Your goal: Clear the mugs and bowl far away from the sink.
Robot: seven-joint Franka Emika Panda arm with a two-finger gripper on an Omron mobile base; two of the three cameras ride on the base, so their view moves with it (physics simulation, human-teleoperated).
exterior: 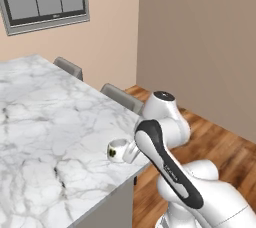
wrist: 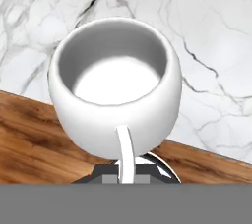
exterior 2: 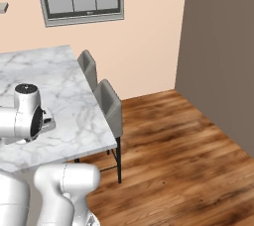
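A glossy white mug [exterior: 116, 150] with a dark mark on its side is at the near right edge of the white marble counter [exterior: 45, 122]. In the hand view the white mug [wrist: 115, 90] is seen from above, empty, its thin handle [wrist: 125, 154] running down into my gripper [wrist: 127, 171]. The gripper is shut on that handle. Whether the mug rests on the counter or hangs just above it, I cannot tell. In the left base view my own forearm covers the gripper. The bowl and the sink are out of view.
Two grey chairs [exterior: 122, 97] [exterior 2: 110, 103] stand along the counter's [exterior 2: 64, 96] far side. The counter edge [wrist: 206, 152] runs right under the mug, with wooden floor [exterior 2: 168, 150] beyond it. A brown wall [exterior: 200, 47] closes the right side.
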